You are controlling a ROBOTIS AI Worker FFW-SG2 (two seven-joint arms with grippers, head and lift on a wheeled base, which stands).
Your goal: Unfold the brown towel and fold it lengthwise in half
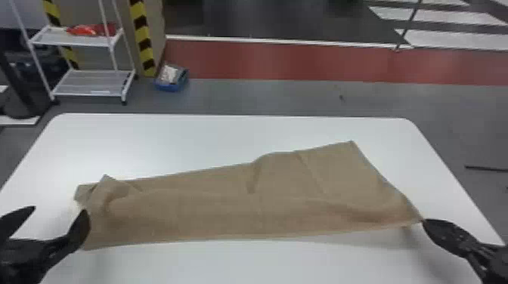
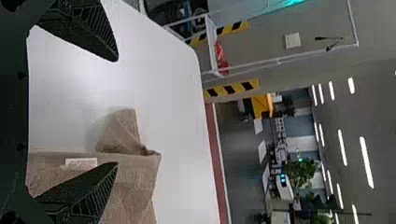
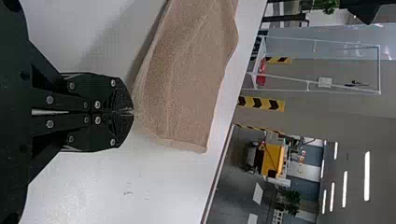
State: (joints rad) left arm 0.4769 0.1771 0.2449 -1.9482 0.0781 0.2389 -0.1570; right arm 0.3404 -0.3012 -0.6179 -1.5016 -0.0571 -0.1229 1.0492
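Right gripper [image 1: 424, 221]: the two fingers are pressed together, pinching one corner of the brown towel [image 1: 226, 211] at the fingertips. In the right wrist view, the cloth gathers to a point at the tips and widens away from them. The towel edge next to this gripper is raised off the white table [image 1: 226, 132], with a shadow on the surface beneath it.

Left gripper [image 1: 59, 210]: the two fingers are spread wide apart. The finger on the side facing the right gripper overlaps the towel's left end in the head view; whether it touches the cloth cannot be determined. The other finger is positioned over the table, to the left of the towel.

Towel: the cloth extends as a long, uneven strip between the two grippers. It is broader toward the right gripper, where a second corner lies on the table forward and to the left of the pinched corner. Creases run across the middle section. Just forward of the left gripper's inner finger, the end is bunched, with a flap turned over to form a peak. In the left wrist view, a white label [image 2: 81, 163] is visible on the cloth, just beside that finger.

Surroundings: a white shelf rack [image 1: 100, 40] and a blue box [image 1: 172, 86] stand on the floor beyond the table, well forward of the left gripper.
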